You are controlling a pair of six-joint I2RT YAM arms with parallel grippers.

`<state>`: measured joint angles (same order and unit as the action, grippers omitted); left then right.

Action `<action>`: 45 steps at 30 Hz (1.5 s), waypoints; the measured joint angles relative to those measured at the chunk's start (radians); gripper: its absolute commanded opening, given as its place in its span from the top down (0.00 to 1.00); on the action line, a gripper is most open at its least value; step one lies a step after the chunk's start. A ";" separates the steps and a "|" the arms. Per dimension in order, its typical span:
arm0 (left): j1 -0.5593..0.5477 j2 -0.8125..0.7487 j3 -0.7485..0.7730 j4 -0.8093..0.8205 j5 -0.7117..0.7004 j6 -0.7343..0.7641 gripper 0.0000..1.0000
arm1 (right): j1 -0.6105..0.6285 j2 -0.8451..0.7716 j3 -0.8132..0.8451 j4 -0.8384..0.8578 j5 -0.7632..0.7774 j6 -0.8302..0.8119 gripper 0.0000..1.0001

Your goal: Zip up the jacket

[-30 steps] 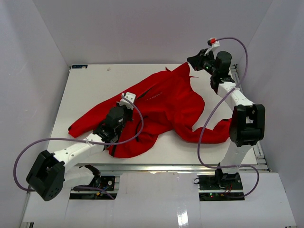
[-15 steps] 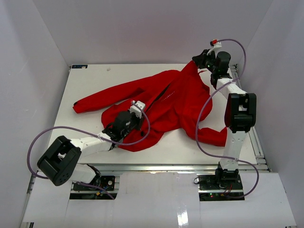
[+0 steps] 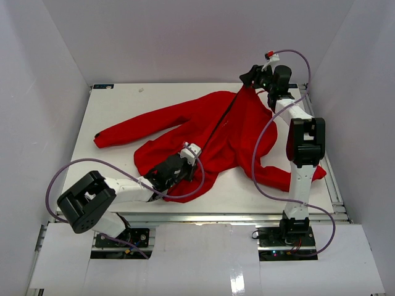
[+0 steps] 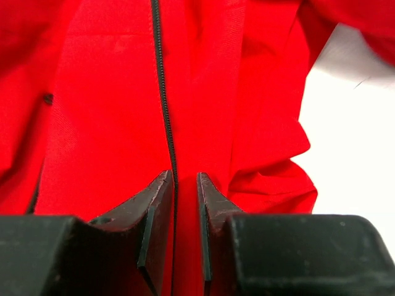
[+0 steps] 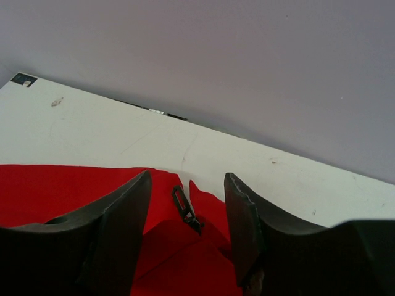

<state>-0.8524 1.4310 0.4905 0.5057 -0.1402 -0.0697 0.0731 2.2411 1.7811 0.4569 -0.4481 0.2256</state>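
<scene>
The red jacket (image 3: 241, 132) lies spread on the white table, its dark zipper (image 3: 219, 126) running from the collar down to the hem. My left gripper (image 3: 184, 161) sits at the hem. In the left wrist view its jaws (image 4: 184, 176) stand narrowly apart, shut on red fabric, with the zipper (image 4: 162, 92) running between them. My right gripper (image 3: 249, 76) hovers at the collar by the back wall. Seen from the right wrist it (image 5: 187, 174) is open. The zipper pull (image 5: 185, 208) lies loose on the cloth between its fingers, touching neither.
One sleeve (image 3: 123, 129) stretches to the left. The other sleeve (image 3: 278, 179) trails under the right arm toward the table's right edge. White walls close in the table (image 3: 111, 105) on three sides. Purple cables (image 3: 265, 142) loop from both arms.
</scene>
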 measured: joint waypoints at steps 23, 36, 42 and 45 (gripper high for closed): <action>-0.033 0.145 0.226 -0.070 -0.001 -0.175 0.10 | 0.048 -0.619 -0.479 -0.151 0.045 0.071 0.11; -0.033 -0.274 0.417 -0.388 -0.117 -0.141 0.02 | 0.345 -1.154 -0.763 -0.469 0.322 0.142 0.10; -0.034 -0.489 0.345 -0.427 -0.106 -0.130 0.02 | 0.411 -1.311 -0.820 -0.641 0.428 0.125 0.10; -0.034 -0.590 0.261 -0.409 -0.098 -0.130 0.02 | 0.435 -1.399 -0.916 -0.703 0.459 0.109 0.10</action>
<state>-0.8860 0.8413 0.7518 0.0964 -0.2379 -0.1993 0.5084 0.8423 0.8654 -0.2460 0.0111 0.3347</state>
